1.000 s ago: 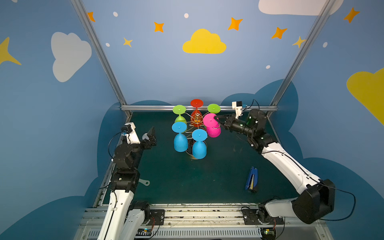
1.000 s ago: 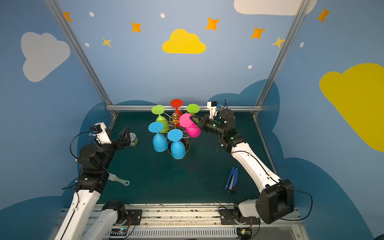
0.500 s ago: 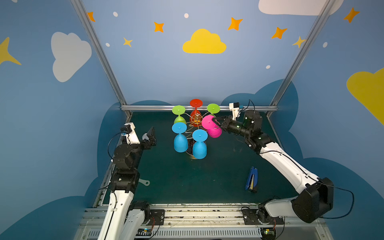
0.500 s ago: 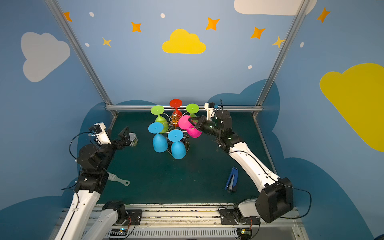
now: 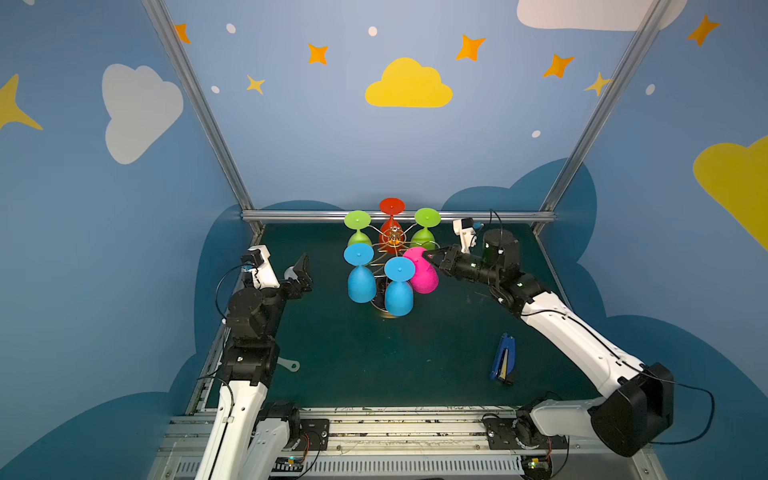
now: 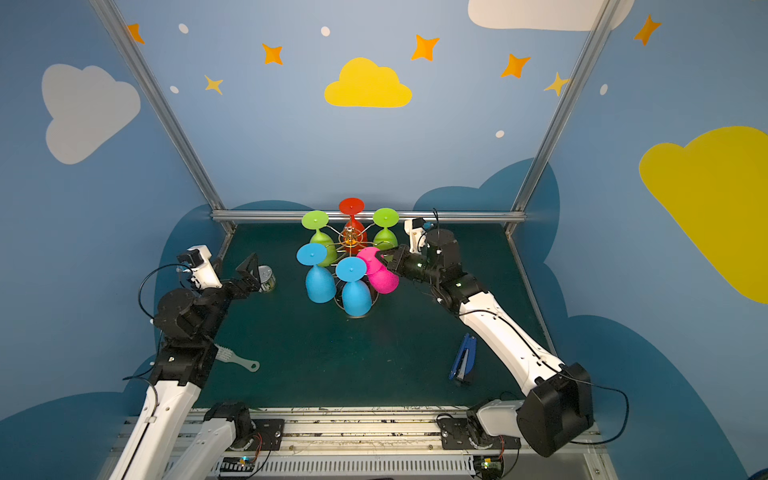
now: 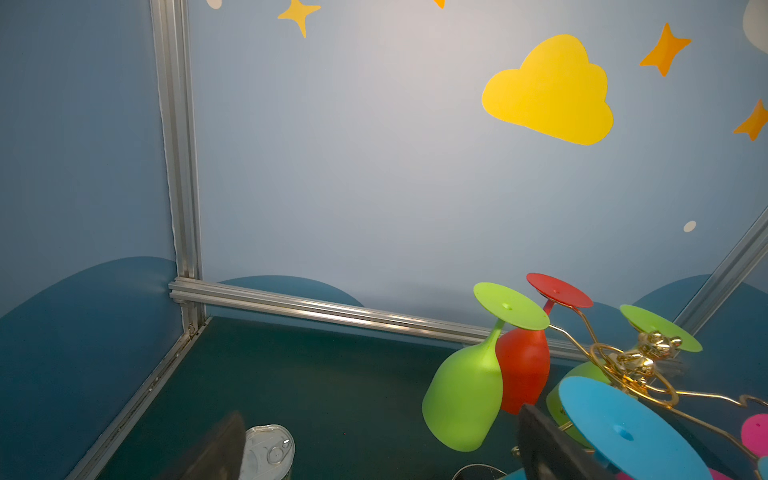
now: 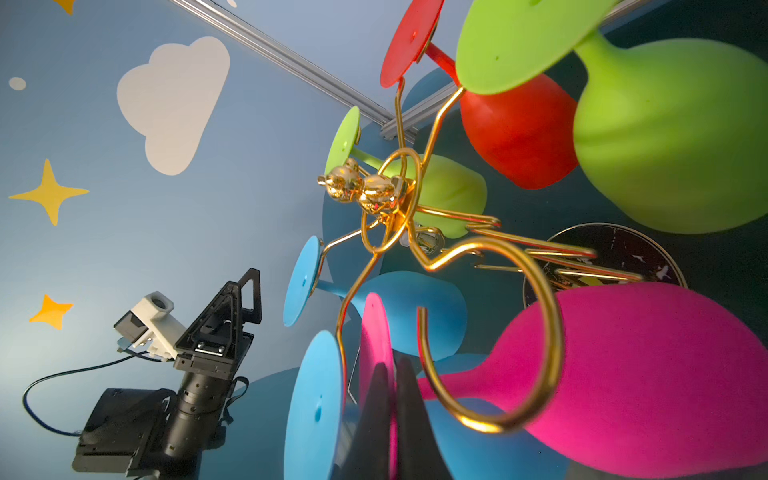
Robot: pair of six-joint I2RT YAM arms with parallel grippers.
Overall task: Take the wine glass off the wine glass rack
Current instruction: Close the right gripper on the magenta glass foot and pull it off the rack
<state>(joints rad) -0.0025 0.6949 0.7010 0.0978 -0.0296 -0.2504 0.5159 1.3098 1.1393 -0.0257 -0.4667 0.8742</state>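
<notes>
Right gripper (image 5: 432,256) (image 6: 384,258) (image 8: 391,368) is clamped down on the foot disc of the pink wine glass (image 5: 423,276) (image 6: 381,277) (image 8: 644,374). In the right wrist view the disc sits edge-on between the two dark fingers (image 8: 411,424). The glass is off now: its stem is clear of the open curled loop of one arm of the wine glass rack (image 5: 392,237) (image 6: 351,237) (image 8: 386,195) (image 7: 631,359). It hangs tilted, foot angled toward the gripper and bowl down, by the rack's right-front side in both top views. The rack stands at the back middle of the green table (image 5: 374,365) (image 6: 332,365). The other five hang upside down with feet level: two blue glasses (image 5: 360,284) (image 6: 320,284) in front, two green glasses (image 5: 358,239) (image 6: 322,243) and a red glass (image 5: 390,232) (image 6: 353,230) behind. Left gripper (image 5: 301,270) (image 6: 249,270) (image 7: 374,449) is spread wide and holds nothing, well clear of the rack on the left side. A tin can (image 6: 266,277) (image 7: 268,451) stands just beside one of its fingers. A blue stapler (image 5: 503,359) (image 6: 463,359) lies front right under the right arm, and a white brush (image 6: 239,359) (image 5: 291,365) lies near the left arm's elbow.
</notes>
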